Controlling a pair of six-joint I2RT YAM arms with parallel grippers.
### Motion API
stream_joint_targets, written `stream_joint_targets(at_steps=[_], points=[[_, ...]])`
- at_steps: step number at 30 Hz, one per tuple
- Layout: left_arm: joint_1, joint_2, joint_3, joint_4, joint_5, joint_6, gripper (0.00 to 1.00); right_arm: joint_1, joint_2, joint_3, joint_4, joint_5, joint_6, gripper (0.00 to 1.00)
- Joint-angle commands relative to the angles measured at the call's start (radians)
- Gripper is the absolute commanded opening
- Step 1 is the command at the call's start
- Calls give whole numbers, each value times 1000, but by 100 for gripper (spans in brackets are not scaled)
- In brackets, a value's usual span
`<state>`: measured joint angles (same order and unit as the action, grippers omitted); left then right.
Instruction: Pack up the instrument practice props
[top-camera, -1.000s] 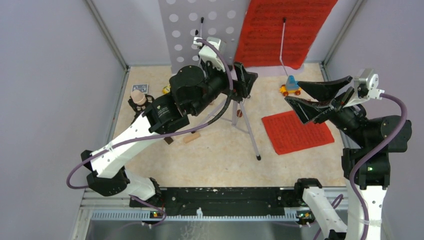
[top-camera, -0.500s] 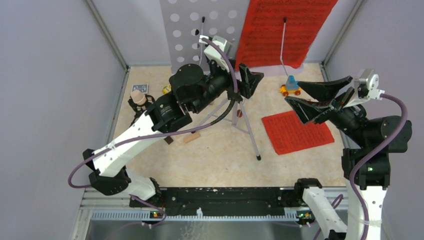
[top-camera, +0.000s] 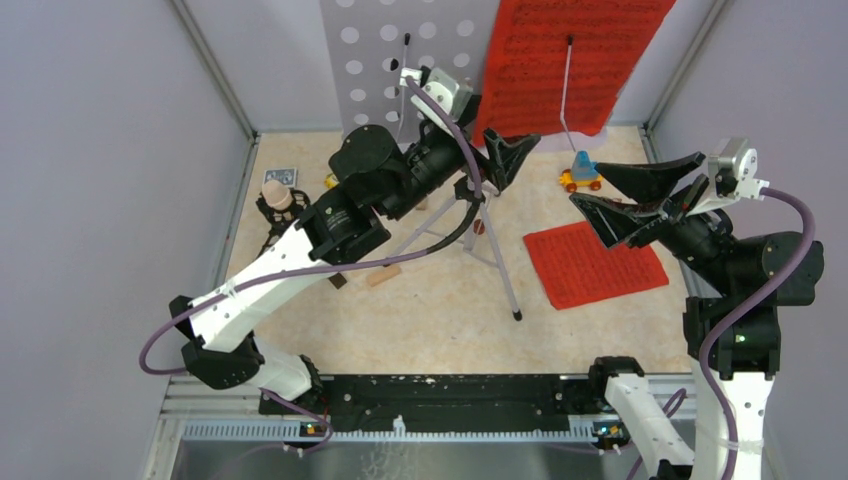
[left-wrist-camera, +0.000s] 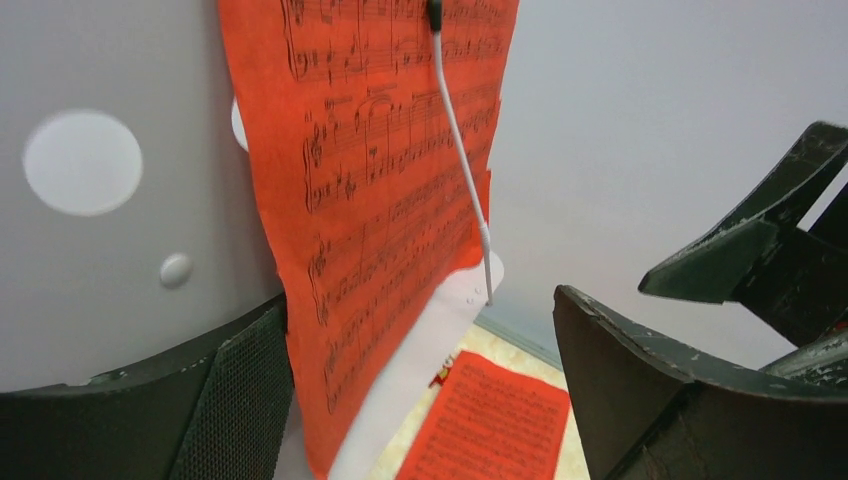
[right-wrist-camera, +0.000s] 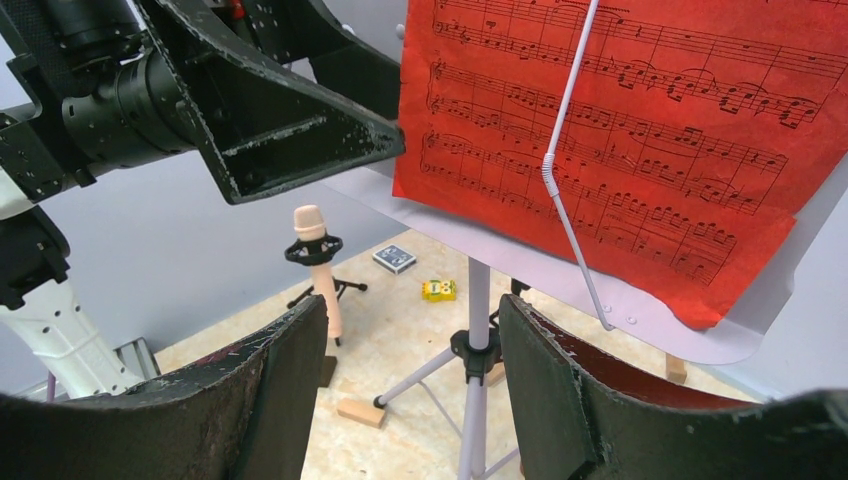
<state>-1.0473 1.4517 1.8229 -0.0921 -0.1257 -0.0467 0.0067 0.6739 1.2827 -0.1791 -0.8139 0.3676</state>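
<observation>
Jaws spread, the left gripper (top-camera: 510, 155) hovers at the white perforated music desk (top-camera: 370, 60), facing its red sheet-music page (top-camera: 560, 60) of printed staves; no words are legible. The right gripper (top-camera: 586, 184), likewise spread, hangs right of the desk, above a second red page (top-camera: 595, 262) lying flat.

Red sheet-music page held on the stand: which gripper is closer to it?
Left. The left gripper has open jaws at the lower left edge of the red page; the right gripper, also open, hangs lower, off the page's right corner.
</observation>
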Motion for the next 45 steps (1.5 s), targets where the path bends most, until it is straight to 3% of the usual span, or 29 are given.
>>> stream_joint_targets(at_steps=[1, 8, 21, 38, 45], points=[[6, 8, 6, 151, 45, 90, 94, 12, -13, -6, 27, 0, -2, 63], [41, 39, 13, 209, 81, 123, 89, 12, -14, -3, 18, 1, -10, 63], [81, 82, 70, 258, 220, 123, 69, 12, 5, -3, 35, -4, -4, 63], [106, 130, 166, 288, 250, 146, 64, 12, 18, -6, 81, -1, 24, 63], [125, 157, 199, 285, 267, 132, 46, 12, 30, 9, 97, 1, 30, 63]])
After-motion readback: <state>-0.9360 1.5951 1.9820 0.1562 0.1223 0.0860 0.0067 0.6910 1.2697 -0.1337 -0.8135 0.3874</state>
